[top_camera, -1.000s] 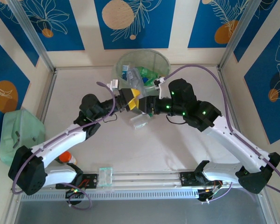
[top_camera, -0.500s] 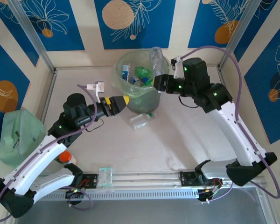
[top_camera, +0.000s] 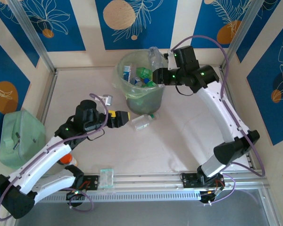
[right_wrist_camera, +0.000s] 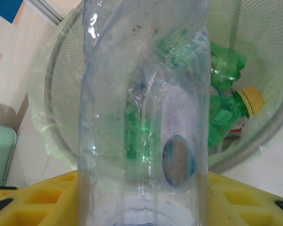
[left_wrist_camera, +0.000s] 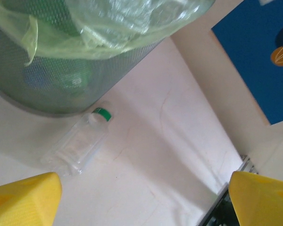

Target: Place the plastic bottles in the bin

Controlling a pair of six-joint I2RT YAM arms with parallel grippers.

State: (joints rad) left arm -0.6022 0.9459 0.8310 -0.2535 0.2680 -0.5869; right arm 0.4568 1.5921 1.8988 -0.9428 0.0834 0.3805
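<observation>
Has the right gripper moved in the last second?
Yes. The right gripper, holding the clear bottle, moved from the near side of the bin to over its right rim.

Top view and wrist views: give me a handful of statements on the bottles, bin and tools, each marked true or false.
1. The right tool holds a clear bottle above the bin. True.
2. The left tool is shut on a bottle. False: its jaws stand wide apart, empty.
3. A green-capped bottle lies on the table beside the bin. True.
4. The bin is empty. False: green bottles lie inside it.
5. The green box sits right of the bin. False: it is far left.
</observation>
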